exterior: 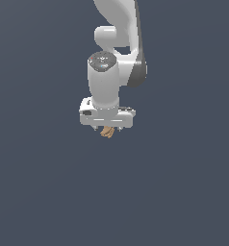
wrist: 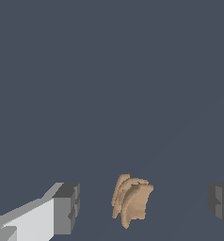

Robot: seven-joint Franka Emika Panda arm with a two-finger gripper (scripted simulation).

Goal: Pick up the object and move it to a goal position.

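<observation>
The object (wrist: 132, 201) is seen in the wrist view as a small orange-tan lump built of several thin, curved lobes stacked one against another like overlapping slices. The lobes are rounded at their upper ends and taper unevenly toward the lower end, and the outer one is broader and paler than those tucked behind it. Its surface is matte and slightly shaded between the layers. In the exterior view only a small part of the object (exterior: 107, 131) is seen, showing as a tan scrap just under the white hand of the arm (exterior: 111, 57).

The gripper (wrist: 143, 208) is held with its jaws wide apart. In the wrist view one dark grey finger pad (wrist: 67, 208) on its white finger is set well to one side of the object, and the other pad (wrist: 221, 203) is cut off at the frame's edge on the opposite side. Clear gaps of dark background are left between the object and each pad, so nothing is gripped or touched. The object is placed between the two fingers, somewhat nearer the first pad than the second.

In the exterior view the gripper (exterior: 107, 129) is pointed straight down, directly over the object. A plain, dark blue-grey surface (exterior: 184, 192) fills the rest of both views.
</observation>
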